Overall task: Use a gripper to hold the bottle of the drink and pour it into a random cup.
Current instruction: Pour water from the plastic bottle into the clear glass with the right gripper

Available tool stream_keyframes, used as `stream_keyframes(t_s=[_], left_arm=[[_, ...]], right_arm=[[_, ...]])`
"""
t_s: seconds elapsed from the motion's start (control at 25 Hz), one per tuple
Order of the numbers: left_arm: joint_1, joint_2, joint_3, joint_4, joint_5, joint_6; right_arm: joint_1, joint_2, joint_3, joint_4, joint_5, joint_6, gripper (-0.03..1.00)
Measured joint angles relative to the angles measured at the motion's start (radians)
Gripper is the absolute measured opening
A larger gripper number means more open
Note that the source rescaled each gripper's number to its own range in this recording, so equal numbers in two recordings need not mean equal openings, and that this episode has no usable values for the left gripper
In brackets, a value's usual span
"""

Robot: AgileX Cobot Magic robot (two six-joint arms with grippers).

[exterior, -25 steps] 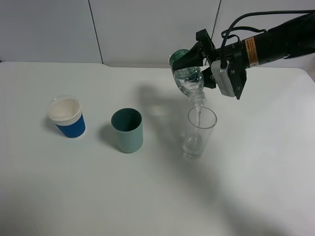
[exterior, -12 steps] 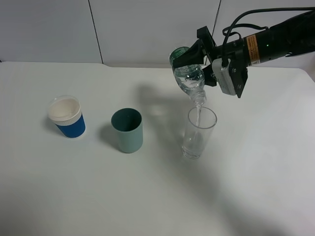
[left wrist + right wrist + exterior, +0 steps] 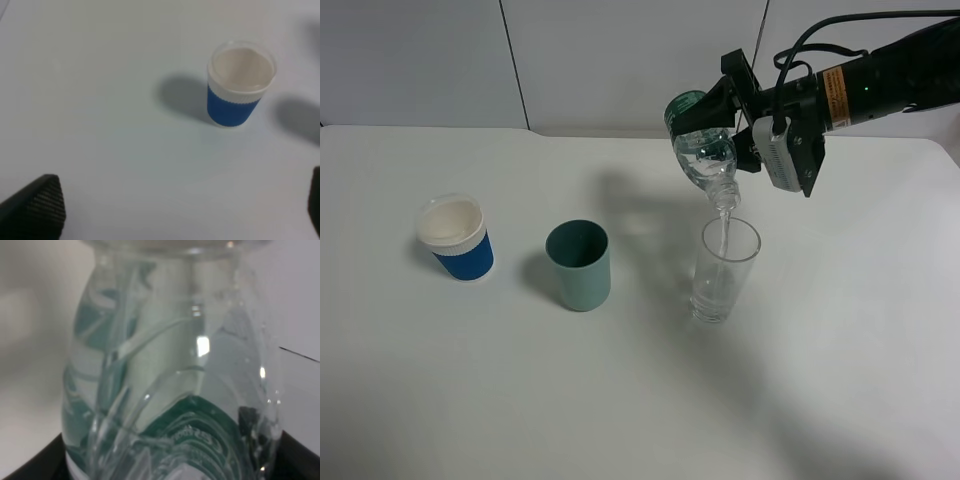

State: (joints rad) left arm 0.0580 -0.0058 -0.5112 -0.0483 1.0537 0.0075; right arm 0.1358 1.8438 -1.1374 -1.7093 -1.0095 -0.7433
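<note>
Spillage risk first: we find the right gripper (image 3: 722, 132) clenched on the bottle (image 3: 700, 155), which is tipped neck-down just above the clear cup (image 3: 725, 275). Liquid appears to run into it, though glare makes the stream hard to confirm. Any sideways drift, or a slip of the smooth plastic, would wet the table (image 3: 470, 400).

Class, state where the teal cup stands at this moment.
In the exterior high view, the teal cup stands left of centre on the table, between the blue cup and the clear tumbler.
</note>
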Motion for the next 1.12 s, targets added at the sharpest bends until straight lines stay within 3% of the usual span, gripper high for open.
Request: stream_keyframes(t_s=[1.12], left_arm=[[0.0, 0.0, 0.0, 0.001, 0.0, 0.0]], right_arm=[[0.0, -0.005, 0.0, 0.0, -0.001, -0.046, 0.01]])
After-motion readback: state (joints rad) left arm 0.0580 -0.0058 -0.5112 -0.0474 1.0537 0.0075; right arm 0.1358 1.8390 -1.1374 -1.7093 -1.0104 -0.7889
